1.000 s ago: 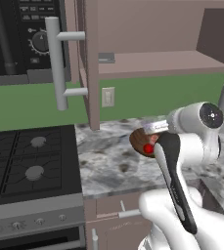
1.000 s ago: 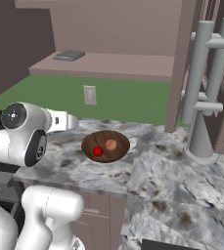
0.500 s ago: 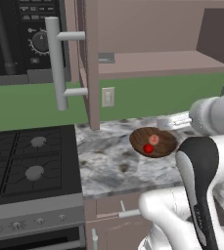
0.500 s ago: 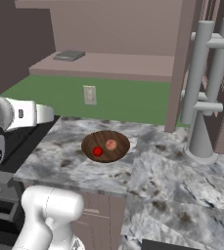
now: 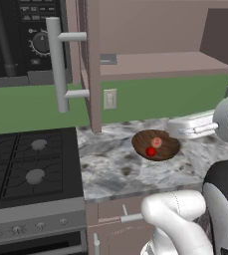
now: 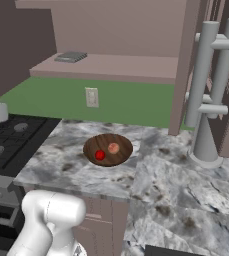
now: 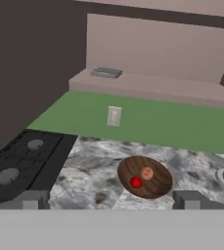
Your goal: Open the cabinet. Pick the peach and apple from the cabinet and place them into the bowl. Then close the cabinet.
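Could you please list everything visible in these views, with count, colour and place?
cabinet: one, mauve-brown, on the wall above the counter, both doors open
cabinet handles: long grey bars, on the open doors
flat grey object: one, on the cabinet shelf, left part
bowl: one, dark brown wood, on the counter below the cabinet
apple: one, bright red, in the bowl
peach: one, pale orange-pink, in the bowl beside the apple
counter: one, grey marbled stone
wall outlet: one, off-white, on the green backsplash
stove: one, black with grey burners, left of the counter
microwave: one, black, above the stove
claw: one, open, tips grey, back from the bowl
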Controlling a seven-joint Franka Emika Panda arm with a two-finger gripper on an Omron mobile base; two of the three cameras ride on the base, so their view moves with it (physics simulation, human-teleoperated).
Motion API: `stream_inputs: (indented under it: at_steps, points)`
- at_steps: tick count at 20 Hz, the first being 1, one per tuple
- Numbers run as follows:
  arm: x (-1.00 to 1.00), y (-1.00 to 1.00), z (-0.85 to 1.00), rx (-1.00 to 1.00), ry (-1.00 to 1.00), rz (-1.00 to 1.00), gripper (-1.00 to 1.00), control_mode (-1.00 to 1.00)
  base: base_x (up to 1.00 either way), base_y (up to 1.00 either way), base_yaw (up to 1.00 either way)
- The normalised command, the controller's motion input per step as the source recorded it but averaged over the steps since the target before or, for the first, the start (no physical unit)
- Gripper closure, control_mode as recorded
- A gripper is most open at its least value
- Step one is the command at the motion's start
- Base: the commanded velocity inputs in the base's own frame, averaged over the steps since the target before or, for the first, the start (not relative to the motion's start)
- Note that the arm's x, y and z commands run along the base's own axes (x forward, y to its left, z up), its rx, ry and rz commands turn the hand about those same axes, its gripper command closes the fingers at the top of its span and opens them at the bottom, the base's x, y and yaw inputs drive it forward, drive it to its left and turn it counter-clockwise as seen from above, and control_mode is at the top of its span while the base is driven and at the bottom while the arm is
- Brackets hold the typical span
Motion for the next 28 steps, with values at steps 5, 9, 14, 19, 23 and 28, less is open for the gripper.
stream_inputs:
  at_steps: [5,9,14,19,23,28]
  points:
    - [-0.57,0.64,0.09,0.00,-0.07,0.00,-1.00,-1.00,0.00,0.00,0.00]
    - [-0.53,0.59,0.01,0.00,-0.04,0.00,-1.00,-1.00,0.00,0.00,0.00]
    - [-0.32,0.51,0.11,0.00,-0.20,-0.01,-1.00,-1.00,0.00,0.00,0.00]
    - [-0.01,0.51,0.08,0.00,-0.23,-0.07,-1.00,-1.00,0.00,0.00,0.00]
    - [0.37,0.58,-0.15,-0.02,-0.09,-0.05,-1.00,-1.00,0.00,0.00,0.00]
    - [0.37,0.43,-0.08,-0.01,-0.15,-0.03,-1.00,-1.00,0.00,0.00,0.00]
